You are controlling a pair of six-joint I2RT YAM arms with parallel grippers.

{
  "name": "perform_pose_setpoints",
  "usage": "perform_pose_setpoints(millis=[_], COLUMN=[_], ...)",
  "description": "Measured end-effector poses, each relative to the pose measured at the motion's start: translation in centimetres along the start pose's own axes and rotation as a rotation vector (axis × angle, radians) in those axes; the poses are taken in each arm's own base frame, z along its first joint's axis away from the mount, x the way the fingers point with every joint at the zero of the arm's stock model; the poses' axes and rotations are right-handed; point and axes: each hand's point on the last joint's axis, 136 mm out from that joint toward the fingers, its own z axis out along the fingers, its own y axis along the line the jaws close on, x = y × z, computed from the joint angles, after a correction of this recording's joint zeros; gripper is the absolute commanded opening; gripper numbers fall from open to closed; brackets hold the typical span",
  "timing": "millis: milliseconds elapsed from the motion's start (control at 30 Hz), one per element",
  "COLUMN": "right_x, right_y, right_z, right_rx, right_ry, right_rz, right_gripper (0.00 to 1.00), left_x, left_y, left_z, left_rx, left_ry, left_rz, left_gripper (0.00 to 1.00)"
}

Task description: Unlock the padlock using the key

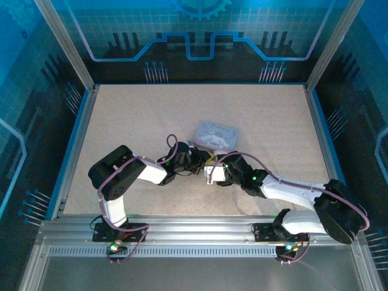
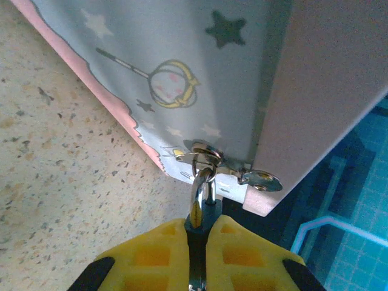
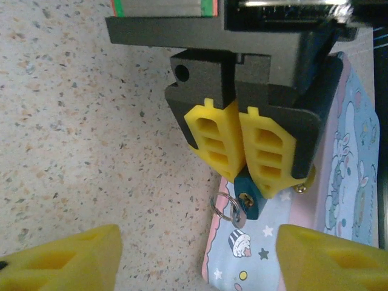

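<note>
Left gripper (image 2: 197,235) pinches small dark-teal padlock (image 3: 247,201) with silvery shackle (image 2: 199,189).

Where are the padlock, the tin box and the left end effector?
padlock (image 3: 250,195), right wrist view, bluish body.
tin box (image 2: 182,48), left wrist view, printed blue face.
left end effector (image 2: 200,229), left wrist view, between its fingertips.

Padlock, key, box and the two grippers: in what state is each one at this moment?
Padlock: clamped between the left gripper's fingers; shackle passes through the box's clasp and looks shut.
Key: close against the padlock, held by no gripper; inserted or not, cannot tell.
Box: lid closed.
Left gripper: shut on the padlock.
Right gripper: open, holding nothing.
</note>
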Motion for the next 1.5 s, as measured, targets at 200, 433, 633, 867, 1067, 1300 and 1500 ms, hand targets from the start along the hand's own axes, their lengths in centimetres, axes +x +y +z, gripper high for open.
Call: perform_pose_setpoints(millis=[200,433,633,867,1067,1300,1500], right_x=[0.0,0.1,0.4,0.5,0.6,0.5,0.5], right_y=[-1.1,-1.7,-1.7,-2.0,-2.2,-2.5,-2.6], right_z=[0.7,1.2,1.7,2.1,2.2,2.2,2.2], right_rx=[0.012,0.02,0.02,0.026,0.034,0.043,0.047], right_ry=[-0.004,-0.003,0.004,0.016,0.016,0.012,0.011], right_rz=[0.013,0.024,0.028,0.032,0.037,0.05,0.062], right_gripper=[0.46,0.36,0.3,0.24,0.17,0.05,0.0], left_x=[0.0,0.1,0.0,0.0,0.0,-0.2,-0.2], left_y=[-0.3,-0.7,-0.7,-0.6,-0.5,-0.5,-0.5], left_z=[0.0,0.0,0.1,0.1,0.1,0.1,0.1], left_rx=[0.013,0.03,0.035,0.031,0.03,0.03,0.031], left_ry=[0.001,0.003,0.003,0.003,0.003,-0.005,-0.009], left_rz=[-0.002,-0.018,-0.017,-0.022,-0.026,-0.038,-0.044], left_gripper=[0.0,0.0,0.0,0.0,0.0,0.0,0.0])
